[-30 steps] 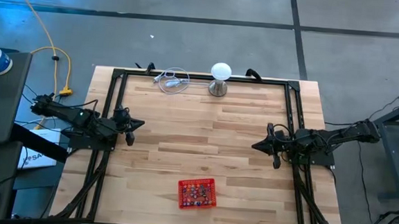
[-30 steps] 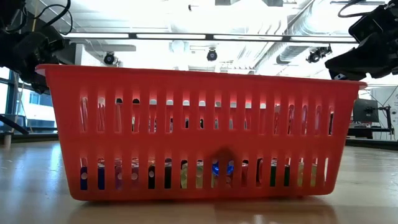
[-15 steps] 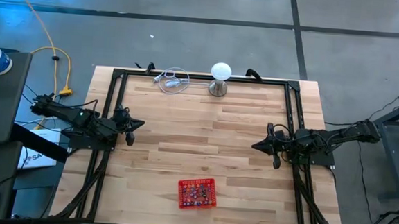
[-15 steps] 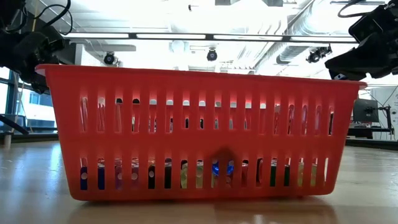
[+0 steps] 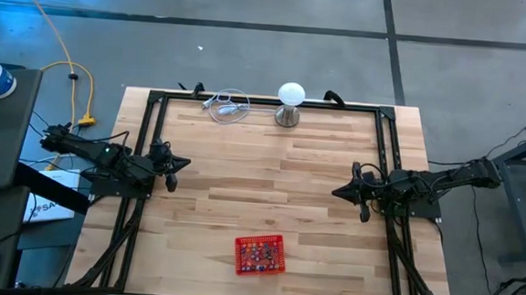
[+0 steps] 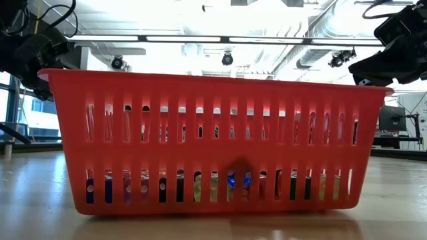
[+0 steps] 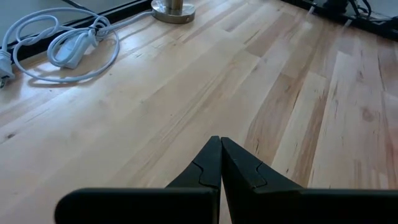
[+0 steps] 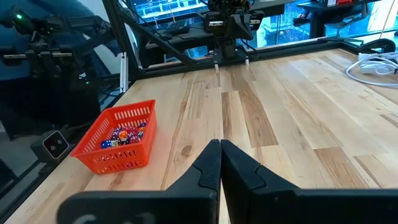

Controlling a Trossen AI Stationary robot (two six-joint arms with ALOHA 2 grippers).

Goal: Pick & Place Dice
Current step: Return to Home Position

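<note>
The high view looks straight down from well above on the whole counter [image 5: 317, 169]; the low view sits at counter height facing the room, so close to the red basket [image 6: 213, 87] that it fills the width. Both wrist views look forward low over the counter, the right sharing basket and dice [image 8: 121, 135] with the high view.

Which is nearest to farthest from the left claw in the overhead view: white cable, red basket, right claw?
From the left claw:
1. White cable, by the table's far edge.
2. Red basket, near the front edge.
3. Right claw, across the table.
</note>
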